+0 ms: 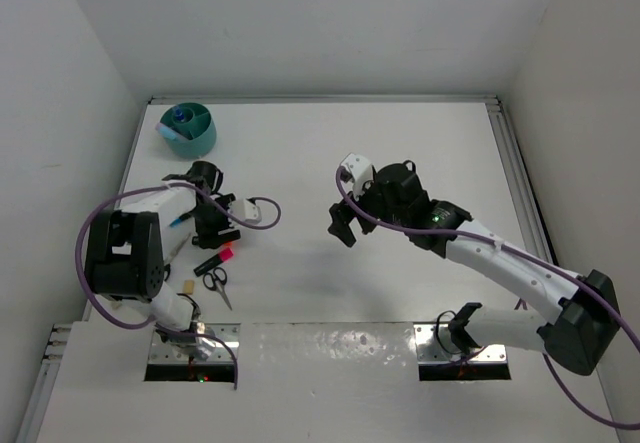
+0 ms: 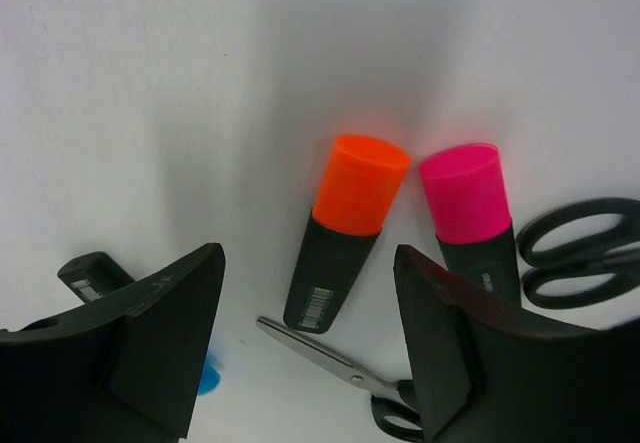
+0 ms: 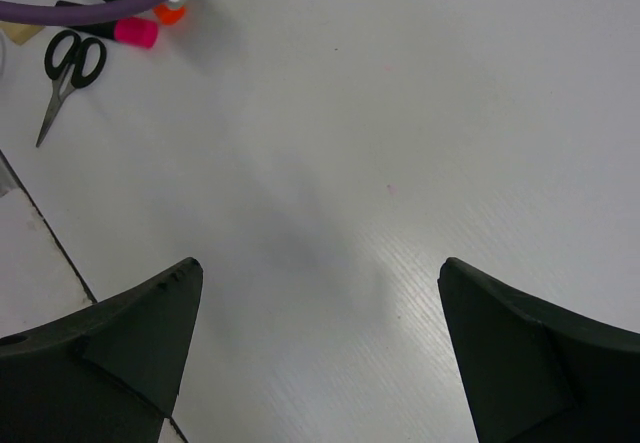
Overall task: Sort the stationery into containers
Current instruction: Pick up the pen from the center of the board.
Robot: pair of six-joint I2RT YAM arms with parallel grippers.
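left gripper [image 2: 308, 261] over orange-and-black marker [image 2: 356, 191]

1. We see a white table [image 1: 400, 163].
2. In its far-left corner stands a round teal organiser cup [image 1: 190, 131].
3. Near the left edge lie an orange-and-black marker [image 2: 345, 231] and a pink-and-black marker [image 2: 466, 203], side by side.
4. Closer to us lie black-handled scissors [image 1: 217, 283] and a tan eraser [image 1: 187, 285].

A white table [image 1: 400, 153] sits boxed in by 3 plain white walls [image 1: 320, 23]. Metal rails [image 1: 512, 153] edge its sides. A shiny plate [image 1: 330, 348] spans the near edge. The light is soft and even, the shadows faint.
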